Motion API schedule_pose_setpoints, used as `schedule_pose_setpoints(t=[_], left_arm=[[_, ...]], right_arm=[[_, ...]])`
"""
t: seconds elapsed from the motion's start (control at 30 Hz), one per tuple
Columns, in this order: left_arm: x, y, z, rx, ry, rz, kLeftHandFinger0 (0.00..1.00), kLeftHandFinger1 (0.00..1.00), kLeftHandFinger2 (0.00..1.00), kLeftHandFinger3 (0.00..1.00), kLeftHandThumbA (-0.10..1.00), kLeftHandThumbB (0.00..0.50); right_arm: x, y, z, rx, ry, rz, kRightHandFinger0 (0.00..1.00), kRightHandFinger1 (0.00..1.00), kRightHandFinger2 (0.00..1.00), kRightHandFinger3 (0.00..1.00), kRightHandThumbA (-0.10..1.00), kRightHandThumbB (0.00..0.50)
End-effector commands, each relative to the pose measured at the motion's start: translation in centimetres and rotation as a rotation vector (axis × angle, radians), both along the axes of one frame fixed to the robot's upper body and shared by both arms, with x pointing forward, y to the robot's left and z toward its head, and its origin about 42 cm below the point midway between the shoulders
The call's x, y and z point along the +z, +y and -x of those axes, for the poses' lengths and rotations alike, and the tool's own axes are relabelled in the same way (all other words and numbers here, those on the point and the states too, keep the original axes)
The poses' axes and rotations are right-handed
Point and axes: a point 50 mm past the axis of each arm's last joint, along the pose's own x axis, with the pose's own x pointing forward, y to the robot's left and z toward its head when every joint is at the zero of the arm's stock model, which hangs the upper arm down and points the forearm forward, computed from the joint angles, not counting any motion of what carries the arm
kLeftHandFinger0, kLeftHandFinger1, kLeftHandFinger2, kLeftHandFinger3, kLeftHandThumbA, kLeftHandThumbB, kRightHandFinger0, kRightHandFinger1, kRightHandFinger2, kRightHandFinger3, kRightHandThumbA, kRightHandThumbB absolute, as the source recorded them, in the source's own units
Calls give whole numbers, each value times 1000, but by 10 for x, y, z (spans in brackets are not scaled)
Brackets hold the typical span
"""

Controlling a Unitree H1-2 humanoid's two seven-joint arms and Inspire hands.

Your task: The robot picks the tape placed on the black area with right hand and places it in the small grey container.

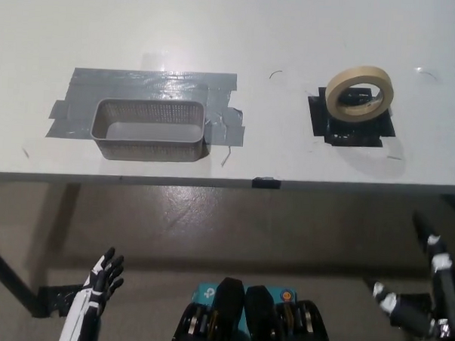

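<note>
A beige roll of tape (pixel 359 92) stands tilted on a black patch (pixel 350 123) at the right of the white table. The small grey mesh container (pixel 149 129) sits at the left on strips of grey tape and holds nothing. My black right hand (pixel 426 296) hangs below the table's front edge at the lower right, fingers spread and holding nothing. Low at the bottom left rests my white left hand (pixel 98 289), open too. Both hands are well short of the table.
The white table (pixel 233 35) fills the upper half, and its front edge (pixel 265 183) runs across the middle. Below lies brown floor (pixel 233 223). A dark table leg (pixel 7 278) slants at the lower left.
</note>
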Motion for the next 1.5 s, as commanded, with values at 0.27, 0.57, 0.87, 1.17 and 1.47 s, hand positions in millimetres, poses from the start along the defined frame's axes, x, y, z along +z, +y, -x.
schedule_pose_setpoints(t=[0.27, 0.57, 0.87, 1.17, 1.47], left_arm=[[38, -14, -21, -12, -125, 10, 1000, 1000, 1000, 1000, 948, 87], [29, -10, -20, -13, -98, -5, 1000, 1000, 1000, 1000, 977, 73], [26, -6, -22, -12, -84, -26, 1000, 1000, 1000, 1000, 988, 92], [26, -4, -21, -16, -82, -40, 1000, 1000, 1000, 1000, 980, 78], [26, -4, -20, -23, -78, -49, 1000, 1000, 1000, 1000, 983, 82]], right_arm=[[106, -8, -75, -77, -208, 340, 1000, 1000, 1000, 1000, 764, 215], [155, -1, -176, -162, -148, 583, 1000, 1000, 1000, 1000, 665, 321], [167, 10, -227, -222, -66, 788, 1000, 1000, 1000, 1000, 829, 420], [160, 23, -257, -235, 20, 850, 1000, 1000, 1000, 1000, 820, 459], [155, 30, -272, -255, 46, 884, 1000, 1000, 1000, 1000, 888, 456]])
